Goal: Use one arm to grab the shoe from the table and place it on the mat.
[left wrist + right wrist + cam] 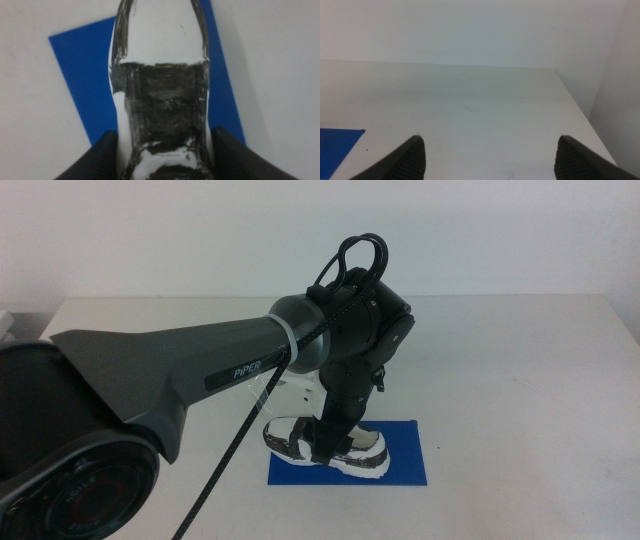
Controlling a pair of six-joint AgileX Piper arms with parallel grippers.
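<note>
The white sneaker with black panels, the shoe (365, 446) (162, 75), lies on the royal-blue mat (408, 456) (82, 75), its toe jutting past the left edge. My left arm reaches in from the left and its gripper (325, 448) (165, 132) comes straight down on the shoe's middle. The two dark jaws press against the shoe's sides, shut on it. The right gripper (491, 139) hangs open over bare table with nothing between its jaws and is out of the middle view. A corner of the mat (337, 145) shows in the right wrist view.
The white table (520, 380) stretches wide around the mat, with its far edge against a white wall. The left arm's bulky dark link and black cable (225, 465) cover the table's left part in the middle view.
</note>
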